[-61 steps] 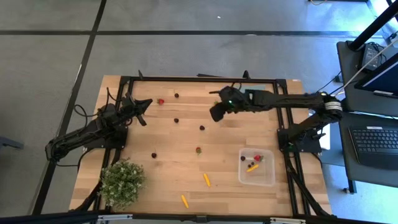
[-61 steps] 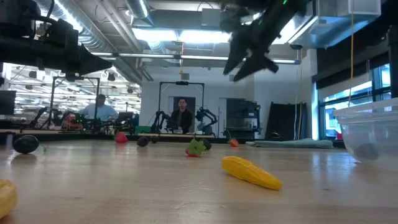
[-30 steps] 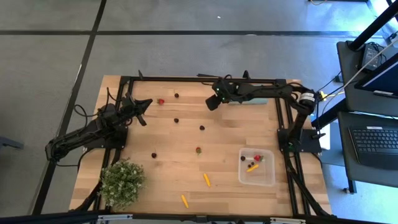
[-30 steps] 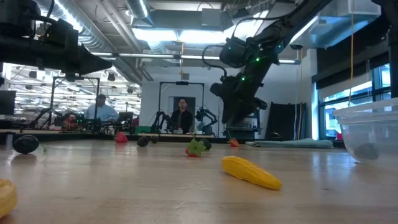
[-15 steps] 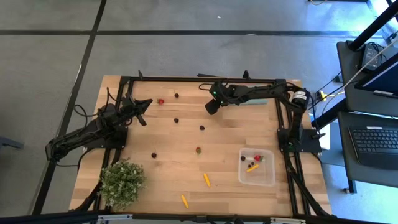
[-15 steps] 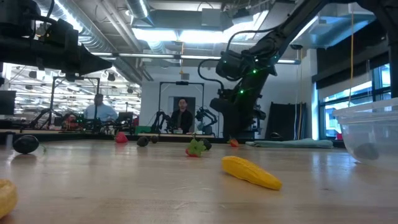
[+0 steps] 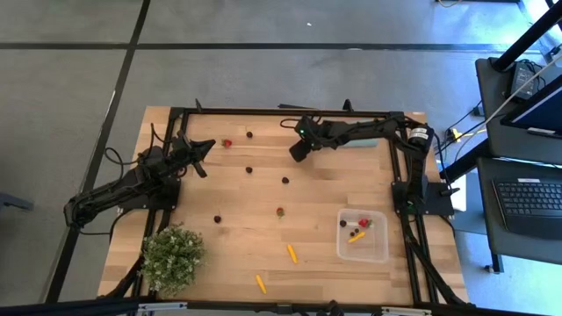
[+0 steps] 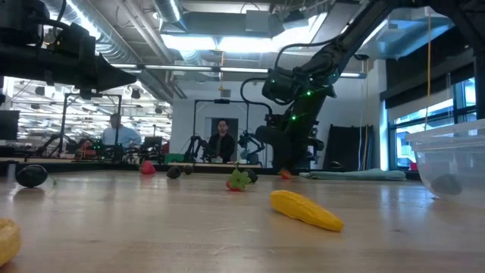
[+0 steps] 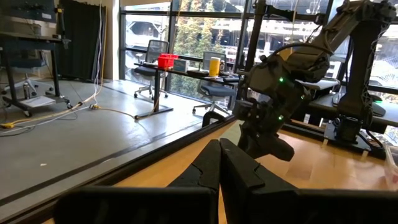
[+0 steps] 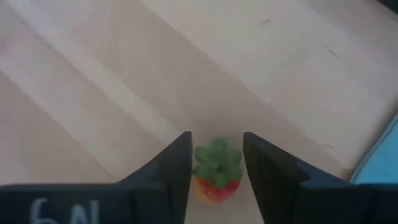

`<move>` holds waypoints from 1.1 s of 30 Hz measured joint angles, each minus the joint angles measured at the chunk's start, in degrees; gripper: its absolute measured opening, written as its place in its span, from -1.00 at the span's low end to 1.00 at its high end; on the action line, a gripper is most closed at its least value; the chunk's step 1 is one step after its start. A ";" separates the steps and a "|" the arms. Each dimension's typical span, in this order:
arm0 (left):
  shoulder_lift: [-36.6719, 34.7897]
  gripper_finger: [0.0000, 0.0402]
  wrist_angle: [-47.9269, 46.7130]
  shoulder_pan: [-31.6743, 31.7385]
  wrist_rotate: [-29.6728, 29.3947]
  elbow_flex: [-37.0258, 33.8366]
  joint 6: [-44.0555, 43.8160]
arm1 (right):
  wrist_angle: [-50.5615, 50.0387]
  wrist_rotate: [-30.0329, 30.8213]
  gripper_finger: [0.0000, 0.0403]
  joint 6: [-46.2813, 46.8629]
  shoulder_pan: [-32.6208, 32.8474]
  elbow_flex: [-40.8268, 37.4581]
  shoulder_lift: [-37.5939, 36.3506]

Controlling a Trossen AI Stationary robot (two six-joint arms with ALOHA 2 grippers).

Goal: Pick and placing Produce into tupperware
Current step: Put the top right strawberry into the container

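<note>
The produce lies scattered on the wooden table: red berries (image 7: 226,142) (image 7: 280,211), dark round pieces (image 7: 248,169) (image 7: 285,180) and orange sticks (image 7: 291,254) (image 7: 260,283). The clear tupperware (image 7: 363,235) near the right edge holds a red piece, a dark piece and an orange stick. My right gripper (image 7: 297,151) is low near the far edge, open, with its fingers on either side of a green-topped red berry (image 10: 216,171) that sits on the table. My left gripper (image 9: 219,163) is shut and held above the table's left side (image 7: 202,158). My right gripper comes from above, pointing down, and its two fingers (image 10: 177,168) stand close on either side of the red berry's leafy top (image 10: 217,158). The berry rests on the table. I cannot tell whether the fingers touch it.
A bushy green potted plant (image 7: 172,256) stands at the near left corner. A flat teal slab (image 7: 356,141) lies by the far edge, partly under the right arm. People and other robot rigs show in the room behind the table (image 8: 221,144).
My right gripper has come down toward the table near the far edge, and now sits low around a red berry.
</note>
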 joint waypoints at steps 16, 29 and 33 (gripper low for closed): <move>0.00 -1.00 0.00 0.00 0.00 -0.01 0.00 | -1.17 -2.59 -0.97 -1.25 -0.32 0.00 0.00; 0.00 -1.00 0.00 0.00 0.00 0.00 0.00 | -22.71 -6.37 -0.99 -4.47 3.56 10.84 -4.48; 0.00 -1.00 0.01 -0.02 0.00 -0.02 0.00 | -30.99 -6.95 -0.99 -3.40 8.08 14.36 -10.92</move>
